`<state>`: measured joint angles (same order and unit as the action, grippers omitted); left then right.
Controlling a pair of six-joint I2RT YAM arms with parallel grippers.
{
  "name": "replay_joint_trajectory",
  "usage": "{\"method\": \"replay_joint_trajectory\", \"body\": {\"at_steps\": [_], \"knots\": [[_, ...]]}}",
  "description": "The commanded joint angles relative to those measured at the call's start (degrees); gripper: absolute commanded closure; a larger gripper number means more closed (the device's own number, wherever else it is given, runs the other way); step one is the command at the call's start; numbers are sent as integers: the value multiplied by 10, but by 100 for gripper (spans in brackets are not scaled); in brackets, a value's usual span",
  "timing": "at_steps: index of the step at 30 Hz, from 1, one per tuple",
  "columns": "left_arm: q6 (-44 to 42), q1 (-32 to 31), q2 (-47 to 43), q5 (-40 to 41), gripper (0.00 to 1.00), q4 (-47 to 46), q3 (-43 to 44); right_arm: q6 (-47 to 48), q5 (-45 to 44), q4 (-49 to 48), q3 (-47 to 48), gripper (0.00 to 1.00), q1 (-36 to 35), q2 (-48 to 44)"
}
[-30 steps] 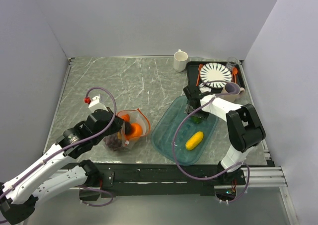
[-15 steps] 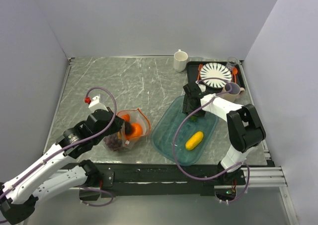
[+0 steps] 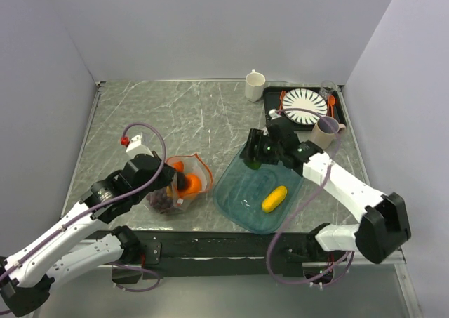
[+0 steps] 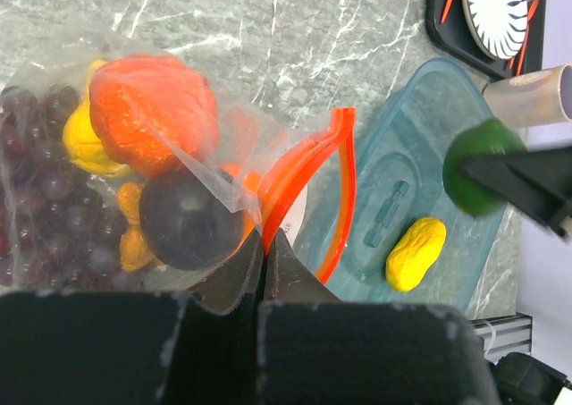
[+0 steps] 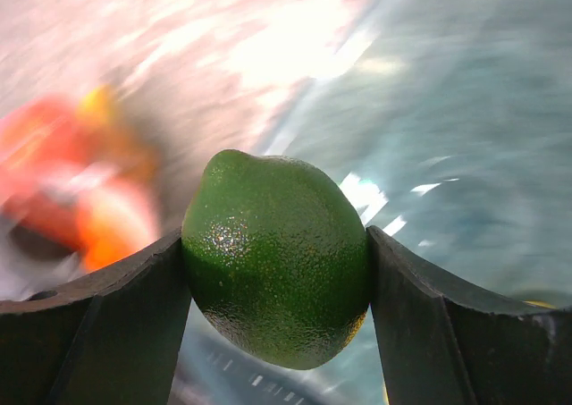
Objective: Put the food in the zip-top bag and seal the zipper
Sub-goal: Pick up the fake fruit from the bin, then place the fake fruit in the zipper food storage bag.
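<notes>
The clear zip-top bag lies left of centre. It holds an orange round, a dark plum, purple grapes and a yellow piece. My left gripper is shut on the bag's mouth at the orange-red zipper, holding the mouth up and open. My right gripper is shut on a green fruit and hangs over the left end of the teal tray, right of the bag. The green fruit also shows in the left wrist view. A yellow piece lies in the tray.
A white mug stands at the back. A black tray at the back right carries a striped plate, orange cutlery and a clear glass, with a purple mug in front of it. Grey walls close in both sides.
My right gripper has lifted the green fruit off the tray and carried it left toward the bag; the arm has swung outward. The left gripper and bag have stayed still.
</notes>
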<state>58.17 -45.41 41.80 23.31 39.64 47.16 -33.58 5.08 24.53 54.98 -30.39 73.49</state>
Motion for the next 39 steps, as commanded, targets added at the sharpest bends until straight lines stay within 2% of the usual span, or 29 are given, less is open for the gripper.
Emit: {"method": "replay_joint_trajectory", "body": {"at_steps": [1,7,14,24,28,31,33,39], "knots": [[-2,2,5,-6,99,-29,10,-24,48,-19,25,75,-71,-39],[-3,2,8,-10,99,-34,7,-61,92,-71,37,75,-141,-51],[-1,2,3,-13,99,-30,8,-44,62,-49,131,74,-223,61],[-3,2,-11,-10,99,-20,19,-57,76,-107,183,73,-244,205],[-4,2,-6,-15,99,-19,23,-38,60,-71,243,71,-253,251],[-2,2,-12,-15,99,-24,20,-32,63,-57,278,66,-260,276],[0,2,-15,-12,99,-22,20,-19,56,-41,301,58,-268,283],[3,2,-22,3,99,-9,28,-11,88,-68,285,48,-281,283]]}}
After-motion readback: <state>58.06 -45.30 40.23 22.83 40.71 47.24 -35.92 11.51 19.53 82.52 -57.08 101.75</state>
